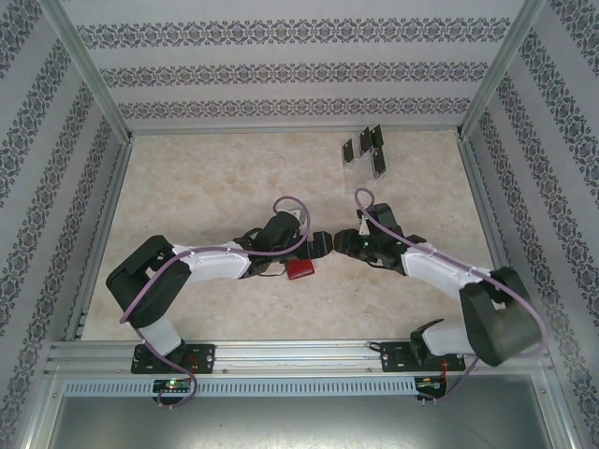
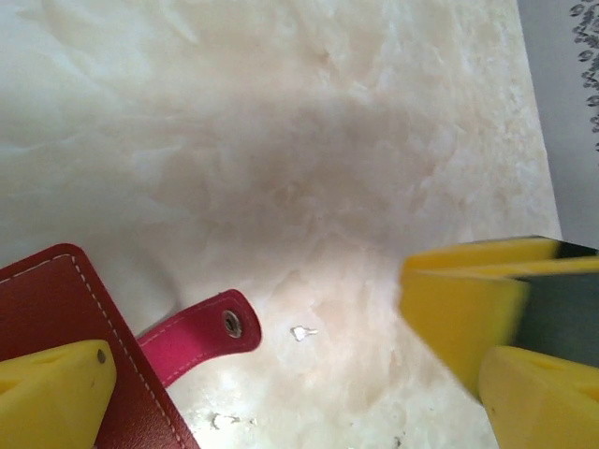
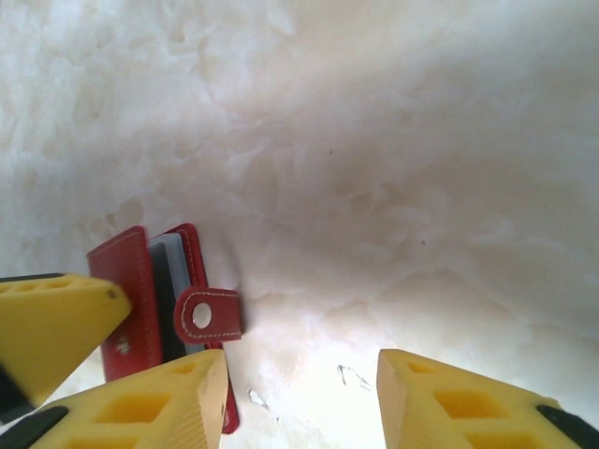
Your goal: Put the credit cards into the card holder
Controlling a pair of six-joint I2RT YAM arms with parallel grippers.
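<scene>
card holder [image 1: 300,271] central, credit cards [image 1: 379,166] behind (rightward)

Marbled table [image 1: 215,178], red wallet [image 1: 300,270], clear rack [image 1: 354,161]

Robot test booth, aluminium frame [image 1: 88,70], patterned wallpaper walls [image 1: 281,70], marble-look tabletop [image 1: 215,178]

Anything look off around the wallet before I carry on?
Small white flecks lie on the table beside the card holder and its unsnapped strap, like chips or scraps. Otherwise nothing stands out.
</scene>
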